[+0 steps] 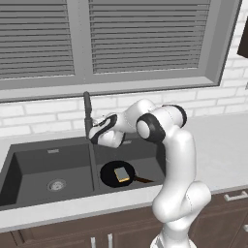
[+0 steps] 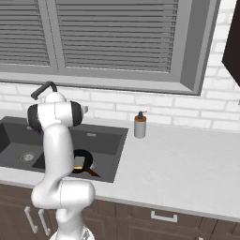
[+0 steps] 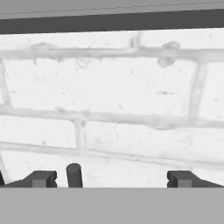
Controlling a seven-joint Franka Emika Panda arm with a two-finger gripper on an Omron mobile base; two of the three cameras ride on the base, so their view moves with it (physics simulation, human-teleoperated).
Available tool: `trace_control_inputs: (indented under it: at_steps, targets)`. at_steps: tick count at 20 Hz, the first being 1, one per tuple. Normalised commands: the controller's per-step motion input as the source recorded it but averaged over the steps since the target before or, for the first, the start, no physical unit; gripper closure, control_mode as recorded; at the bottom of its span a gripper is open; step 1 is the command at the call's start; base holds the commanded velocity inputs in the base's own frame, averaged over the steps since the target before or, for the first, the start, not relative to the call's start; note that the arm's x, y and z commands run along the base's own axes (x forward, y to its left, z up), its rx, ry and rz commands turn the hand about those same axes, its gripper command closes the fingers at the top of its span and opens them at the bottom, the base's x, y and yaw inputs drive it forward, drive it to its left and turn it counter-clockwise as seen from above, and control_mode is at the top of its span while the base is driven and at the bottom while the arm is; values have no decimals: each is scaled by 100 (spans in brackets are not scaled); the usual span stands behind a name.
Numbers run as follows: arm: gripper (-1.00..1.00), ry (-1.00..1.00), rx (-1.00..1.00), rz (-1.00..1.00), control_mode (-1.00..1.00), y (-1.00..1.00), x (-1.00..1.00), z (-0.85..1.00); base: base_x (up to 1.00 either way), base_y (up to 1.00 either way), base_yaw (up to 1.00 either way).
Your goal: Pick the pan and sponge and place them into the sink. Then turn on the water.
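The claw (image 3: 111, 179) stands wide and holds nothing, its two finger tips spread far apart with the faucet's dark lever (image 3: 74, 174) rising between them, just inside the left tip; the white brick wall (image 3: 113, 100) lies close beyond. Below and nearer than the claw, the pan (image 1: 116, 173) rests in the right basin of the sink (image 1: 29, 164) with the sponge (image 1: 122, 173) lying on it, so both placements appear complete. The remaining step, judged from this, is operating the faucet (image 1: 87, 114); no water flow is visible.

sink (image 2: 110, 154) partly behind arm; pan (image 2: 84, 161) half hidden; faucet (image 3: 74, 175) seemingly cut off
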Motion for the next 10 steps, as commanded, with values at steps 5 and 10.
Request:
trace_control_inputs:
  at_steps: [5, 10]
  targets:
    - [-100, 0, 0, -3, -100, -9, 0, 0, 0, 0, 0]
    - [-100, 0, 0, -3, -100, -10, 0, 0, 0, 0, 0]
